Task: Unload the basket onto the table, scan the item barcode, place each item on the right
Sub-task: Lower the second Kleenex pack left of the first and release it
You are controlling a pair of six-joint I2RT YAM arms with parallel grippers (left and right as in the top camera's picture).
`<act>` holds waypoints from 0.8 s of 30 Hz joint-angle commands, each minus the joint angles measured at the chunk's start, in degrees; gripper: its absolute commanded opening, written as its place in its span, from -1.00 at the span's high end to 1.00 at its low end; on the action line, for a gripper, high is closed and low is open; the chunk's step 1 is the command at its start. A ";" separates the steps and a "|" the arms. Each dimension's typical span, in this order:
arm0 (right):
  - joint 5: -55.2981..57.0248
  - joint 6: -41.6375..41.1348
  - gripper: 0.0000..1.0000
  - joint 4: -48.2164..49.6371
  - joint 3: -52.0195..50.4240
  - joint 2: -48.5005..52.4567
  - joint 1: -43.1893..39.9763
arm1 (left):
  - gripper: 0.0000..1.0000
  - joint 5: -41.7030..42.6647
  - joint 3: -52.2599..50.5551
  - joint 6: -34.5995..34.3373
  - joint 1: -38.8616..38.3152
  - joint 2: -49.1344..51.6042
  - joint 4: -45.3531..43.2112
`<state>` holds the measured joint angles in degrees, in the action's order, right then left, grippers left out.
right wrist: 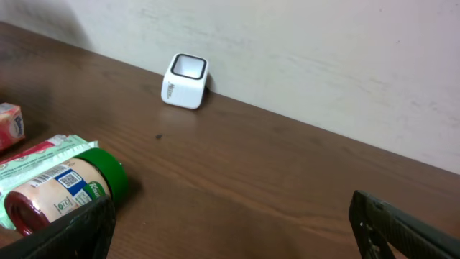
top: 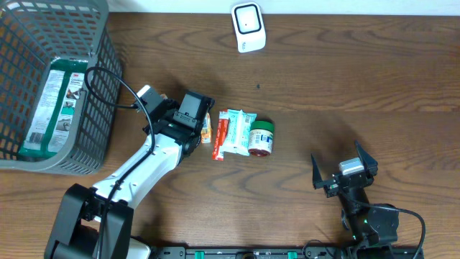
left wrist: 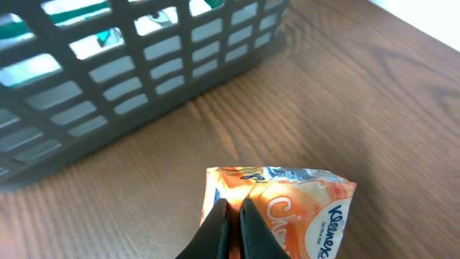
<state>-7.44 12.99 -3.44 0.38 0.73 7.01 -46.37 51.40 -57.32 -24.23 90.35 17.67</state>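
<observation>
Left wrist view is showing my left gripper pinching shut on the orange tissue pack near the basket, so I am judging the grab underway and the scanner pass remaining, my right gripper gaping empty.

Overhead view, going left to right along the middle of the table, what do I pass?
Grey plastic mesh basket → orange Kleenex tissue pack, pinched by the left hand → white, red and teal wrapped packets → green-lidded jar on its side → open right hand.
</observation>
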 commanded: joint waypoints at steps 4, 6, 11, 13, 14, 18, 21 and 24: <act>0.35 -0.72 -0.99 -0.24 -0.07 -0.13 0.92 | 0.86 0.74 -0.04 0.24 -1.01 4.04 -2.23; 0.35 -0.72 -0.98 -0.24 -0.07 -0.13 0.92 | 0.86 0.72 -0.04 0.24 -1.25 6.10 -3.82; 0.35 -0.72 -0.99 -0.24 -0.07 -0.13 0.92 | 0.86 0.72 -0.04 0.28 -1.25 10.58 -7.15; 0.35 -0.72 -0.98 -0.24 -0.07 -0.13 0.92 | 0.86 0.96 -0.04 0.26 -1.27 11.15 -7.41; 0.35 -0.72 -0.98 -0.24 -0.07 -0.13 0.92 | 0.86 1.20 -0.04 0.31 -1.27 11.15 -7.30; 0.35 -0.72 -0.98 -0.24 -0.07 -0.13 0.92 | 0.86 5.05 -0.04 2.89 -1.27 11.08 -7.54; 0.35 -0.72 -0.99 -0.24 -0.07 -0.13 0.92 | 0.86 6.99 -0.04 4.85 -1.27 11.02 -7.52; 0.35 -0.72 -0.98 -0.24 -0.07 -0.13 0.92 | 0.86 6.99 -0.04 6.16 -1.70 10.69 -7.52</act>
<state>-7.44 12.99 -3.44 0.38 0.73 7.01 -40.51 51.40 -54.17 -25.39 101.38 10.04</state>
